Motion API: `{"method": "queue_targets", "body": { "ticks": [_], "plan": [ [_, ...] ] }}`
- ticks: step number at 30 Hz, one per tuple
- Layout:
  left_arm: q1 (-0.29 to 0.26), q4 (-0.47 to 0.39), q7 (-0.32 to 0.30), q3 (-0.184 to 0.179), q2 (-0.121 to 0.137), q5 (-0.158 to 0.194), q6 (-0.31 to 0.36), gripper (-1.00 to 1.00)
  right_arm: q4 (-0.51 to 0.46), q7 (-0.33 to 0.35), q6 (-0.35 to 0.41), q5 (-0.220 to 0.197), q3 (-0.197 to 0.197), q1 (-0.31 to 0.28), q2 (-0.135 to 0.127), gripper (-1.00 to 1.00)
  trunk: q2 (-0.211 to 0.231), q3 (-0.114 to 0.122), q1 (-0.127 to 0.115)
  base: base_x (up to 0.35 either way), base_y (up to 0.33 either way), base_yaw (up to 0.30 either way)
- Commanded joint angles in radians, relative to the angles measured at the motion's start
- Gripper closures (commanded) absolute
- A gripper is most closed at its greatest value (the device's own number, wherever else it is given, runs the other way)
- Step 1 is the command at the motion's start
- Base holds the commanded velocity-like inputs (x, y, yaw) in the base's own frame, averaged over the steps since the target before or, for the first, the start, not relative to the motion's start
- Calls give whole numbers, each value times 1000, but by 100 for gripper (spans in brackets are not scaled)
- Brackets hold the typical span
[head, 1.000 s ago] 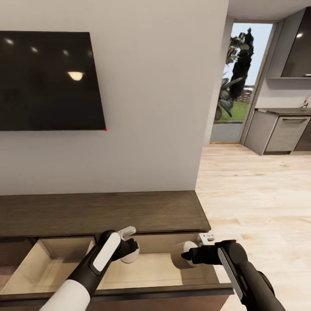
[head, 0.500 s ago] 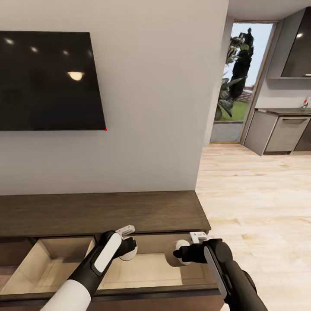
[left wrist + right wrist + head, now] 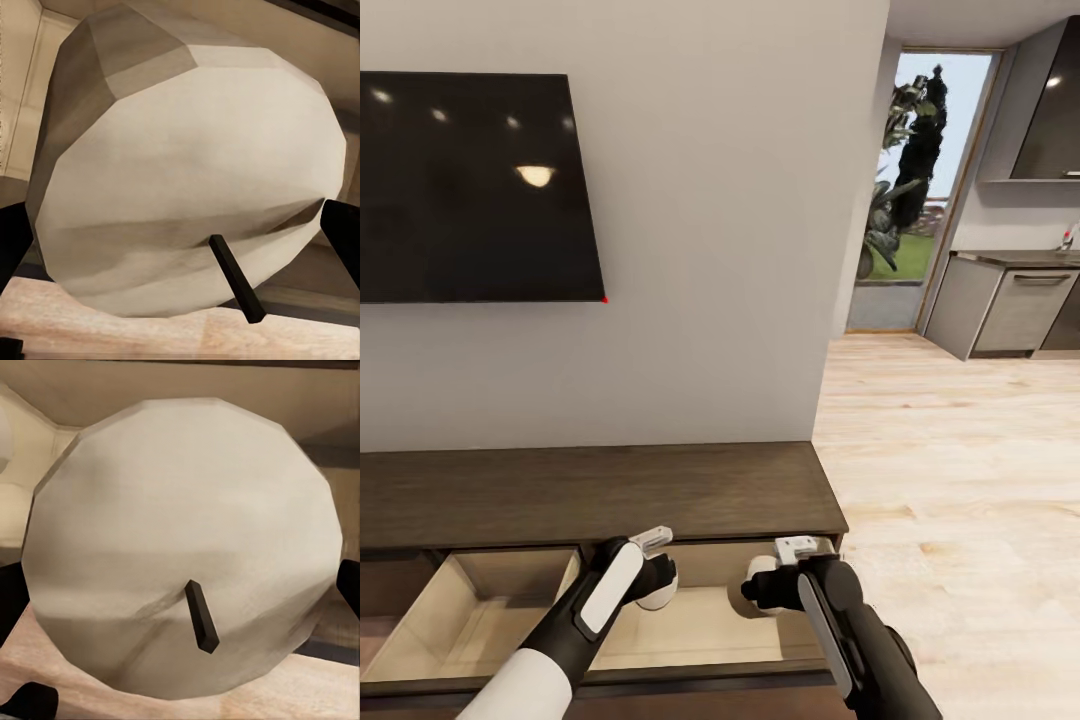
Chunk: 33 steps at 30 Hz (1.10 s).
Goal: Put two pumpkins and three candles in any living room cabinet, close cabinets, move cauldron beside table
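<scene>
— Where are the candles?
— Two white ones, black wicks: left candle point(image 3: 658, 590) and right candle point(image 3: 754, 594), each in a pincer over the dark cabinet point(image 3: 600, 490), its beige drawer open.

A black TV point(image 3: 475, 187) hangs on the grey wall point(image 3: 720, 250) (pale wood floor point(image 3: 950, 470) beyond)

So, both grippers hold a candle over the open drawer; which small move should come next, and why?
Probably open the left gripper first. Its candle already hangs over the drawer floor, well inside the walls. The right gripper holds its candle over the drawer too, so it could release right after.
</scene>
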Motion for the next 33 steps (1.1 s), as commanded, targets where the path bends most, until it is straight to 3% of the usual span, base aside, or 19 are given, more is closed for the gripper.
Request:
{"method": "queue_targets", "body": {
  "ticks": [1,14,33],
  "plan": [
    [-1,0,10,-3,0,10,0,100,-1,-8,4,4,7,-1,8,100,-1,-1,0,0,0,0],
    [-2,5,14,-4,-2,11,1,100,31,-48,4,2,35,-17,28,100,-1,-1,0,0,0,0],
    [-4,37,11,-2,-1,22,4,100,50,-58,5,3,57,-36,29,100,-1,-1,0,0,0,0]
  ]
}}
